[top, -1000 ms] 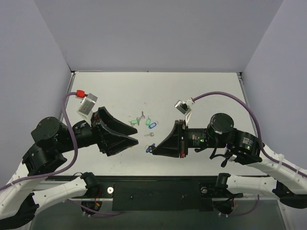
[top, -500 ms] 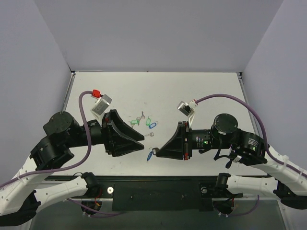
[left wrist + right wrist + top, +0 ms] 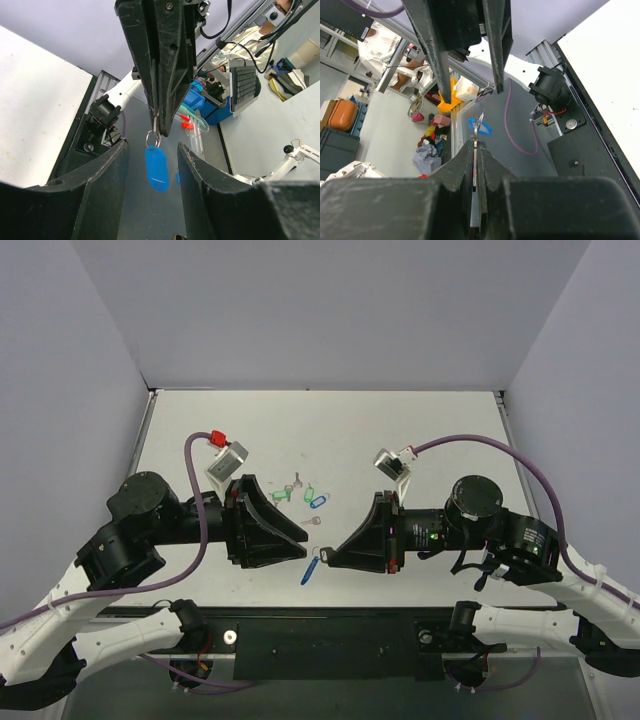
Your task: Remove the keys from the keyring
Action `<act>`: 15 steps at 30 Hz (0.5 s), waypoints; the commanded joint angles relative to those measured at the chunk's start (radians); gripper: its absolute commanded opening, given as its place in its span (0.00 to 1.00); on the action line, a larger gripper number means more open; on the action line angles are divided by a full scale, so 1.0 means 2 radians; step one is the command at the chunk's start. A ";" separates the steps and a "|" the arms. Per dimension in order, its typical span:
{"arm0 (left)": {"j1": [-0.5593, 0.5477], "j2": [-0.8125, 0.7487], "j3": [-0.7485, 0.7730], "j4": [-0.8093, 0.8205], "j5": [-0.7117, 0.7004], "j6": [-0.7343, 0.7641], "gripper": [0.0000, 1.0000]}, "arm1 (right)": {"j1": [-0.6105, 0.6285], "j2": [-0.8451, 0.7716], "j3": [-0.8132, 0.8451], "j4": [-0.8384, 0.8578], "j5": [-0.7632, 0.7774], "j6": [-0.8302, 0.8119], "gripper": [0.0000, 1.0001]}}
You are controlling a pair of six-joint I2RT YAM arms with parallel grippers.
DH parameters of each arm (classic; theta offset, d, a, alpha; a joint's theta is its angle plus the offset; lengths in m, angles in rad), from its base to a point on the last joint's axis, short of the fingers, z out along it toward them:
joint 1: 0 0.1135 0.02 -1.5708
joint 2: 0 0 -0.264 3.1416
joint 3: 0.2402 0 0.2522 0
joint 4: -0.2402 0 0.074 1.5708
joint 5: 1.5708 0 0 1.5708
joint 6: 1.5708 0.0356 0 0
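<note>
My right gripper (image 3: pixel 326 556) is pinched shut on the key (image 3: pixel 478 131), holding it up off the tabletop (image 3: pixel 430 430) near the front edge, between my two arms. The ring (image 3: pixel 153 139) hangs from the key just below my fingertips, and the blue tag (image 3: pixel 156 169) dangles under it, free in the air. My left gripper (image 3: pixel 303 546) faces it with jaws part open and nothing in them. In the left wrist view the tag hangs between my two fingers, touching neither as far as I can tell. I judge the task barely under way: the bunch is lifted and presented, but the key is not yet off the ring. What is left is the fiddly part: take the tag or ring with my left, then work the key round the coil and out. Whether more than one key sits on the ring I cannot tell. Green tags (image 3: pixel 308 490), a second blue tag (image 3: pixel 318 502) and a loose key (image 3: pixel 312 521) lie further back on the tabletop
</note>
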 commanded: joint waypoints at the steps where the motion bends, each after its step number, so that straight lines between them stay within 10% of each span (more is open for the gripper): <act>1: 0.001 -0.011 -0.013 0.053 -0.007 -0.017 0.53 | 0.004 -0.006 0.018 0.015 -0.005 -0.004 0.00; 15: 0.001 -0.034 -0.051 0.141 -0.010 -0.070 0.57 | 0.009 -0.003 0.028 -0.004 -0.005 -0.051 0.00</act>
